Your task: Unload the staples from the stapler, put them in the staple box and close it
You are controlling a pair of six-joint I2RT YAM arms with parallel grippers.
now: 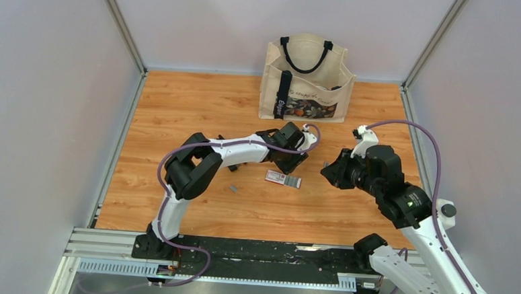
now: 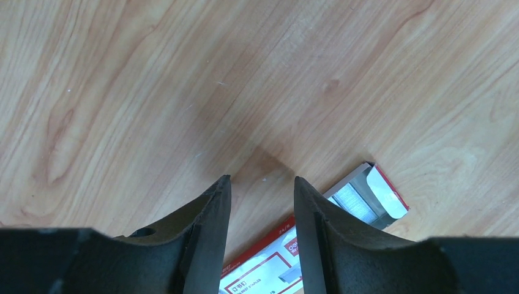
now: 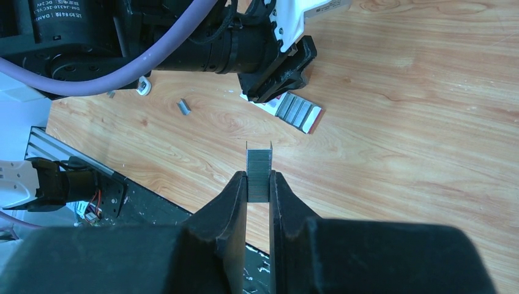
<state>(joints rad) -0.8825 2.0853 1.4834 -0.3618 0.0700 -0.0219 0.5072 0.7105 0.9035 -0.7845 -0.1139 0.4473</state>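
Note:
My right gripper (image 3: pixel 259 179) is shut on a short silvery-grey strip of staples (image 3: pixel 259 162), held above the wood at mid-right of the table (image 1: pixel 328 169). My left gripper (image 2: pixel 262 190) stands open with nothing between its fingers. It hovers just over a small flat red-and-white staple box (image 2: pixel 361 199) whose end flap is open, showing rows of staples inside. From above, the left gripper (image 1: pixel 286 163) is at the table's centre, over the box (image 1: pixel 283 180). Two loose bits of staples (image 3: pixel 183 107) lie on the wood. The stapler is partly hidden beneath my left arm.
A beige tote bag (image 1: pixel 306 79) with black handles stands at the back centre. A loose staple piece (image 1: pixel 233 186) lies left of the box. Grey walls close in both sides, and a black rail (image 1: pixel 239 250) runs along the near edge.

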